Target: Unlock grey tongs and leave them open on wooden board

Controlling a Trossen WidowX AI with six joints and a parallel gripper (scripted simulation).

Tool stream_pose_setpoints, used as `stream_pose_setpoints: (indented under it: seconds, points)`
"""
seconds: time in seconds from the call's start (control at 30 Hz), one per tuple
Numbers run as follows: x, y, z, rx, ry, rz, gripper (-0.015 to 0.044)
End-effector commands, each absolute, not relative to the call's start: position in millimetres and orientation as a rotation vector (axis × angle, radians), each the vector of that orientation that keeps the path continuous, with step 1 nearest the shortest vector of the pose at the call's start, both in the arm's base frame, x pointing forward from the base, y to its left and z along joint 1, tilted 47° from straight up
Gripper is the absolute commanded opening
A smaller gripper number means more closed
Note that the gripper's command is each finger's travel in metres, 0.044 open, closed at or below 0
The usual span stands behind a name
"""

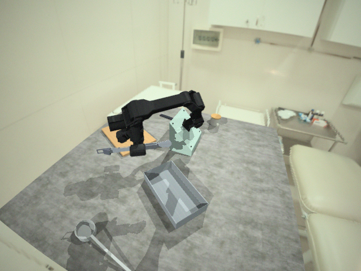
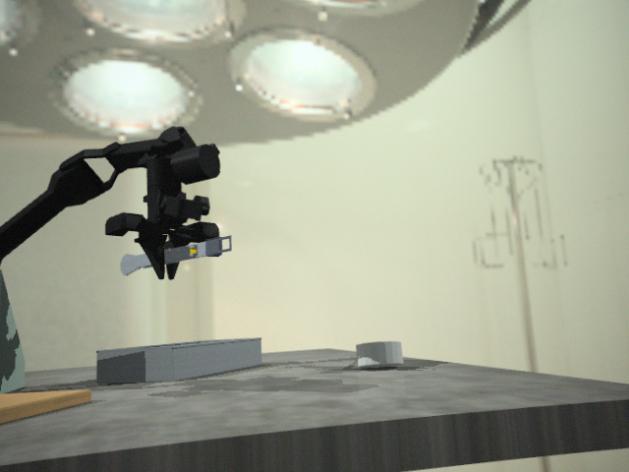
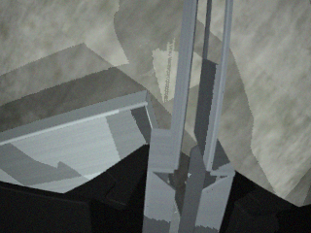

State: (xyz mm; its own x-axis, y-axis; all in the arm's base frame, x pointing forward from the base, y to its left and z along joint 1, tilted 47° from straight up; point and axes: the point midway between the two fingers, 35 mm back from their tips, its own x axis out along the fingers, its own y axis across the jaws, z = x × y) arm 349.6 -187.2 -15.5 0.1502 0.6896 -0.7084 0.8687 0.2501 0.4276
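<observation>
1. One claw (image 2: 165, 266) is what I'm running, and its fingers are nearly together, clamped on the grey tongs (image 2: 175, 254) around the middle of their length.
2. From the exterior view I see the tongs held roughly level, high above the tabletop (image 2: 324, 406), with the flat spatula-like tips on one side of the claw and the loop end with a small yellow lock piece (image 2: 193, 250) on the other.
3. From the top view I have the tongs (image 1: 116, 151) lying crosswise under the claw (image 1: 136, 150), over the near edge of the wooden board (image 1: 128, 143).
4. My wrist view shows the two tong arms (image 3: 194, 91) running close together and nearly parallel away from the claw, so they look shut.
5. I see the roasting tin (image 1: 175, 193) sitting on the tabletop well apart from the tongs, with nothing across it.
6. Just beside the board stands the pale green base block (image 1: 183, 136) that carries the arm.
7. Nearer the camera, at the tabletop's corner, lies a ladle (image 1: 84, 230).
</observation>
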Motion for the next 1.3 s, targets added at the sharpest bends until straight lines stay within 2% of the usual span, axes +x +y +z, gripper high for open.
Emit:
stream_pose_setpoints:
  seconds: [0.0,0.37,0.63,1.27]
  points:
    - [336,-205,-37,1.544,1.596,-0.307,-0.0150]
    - [288,-246,-100,1.719,1.616,-0.474,-0.0150]
    - [269,-259,-111,1.762,1.613,-0.538,-0.0150]
    - [136,-309,-169,2.009,1.571,-0.931,-0.0150]
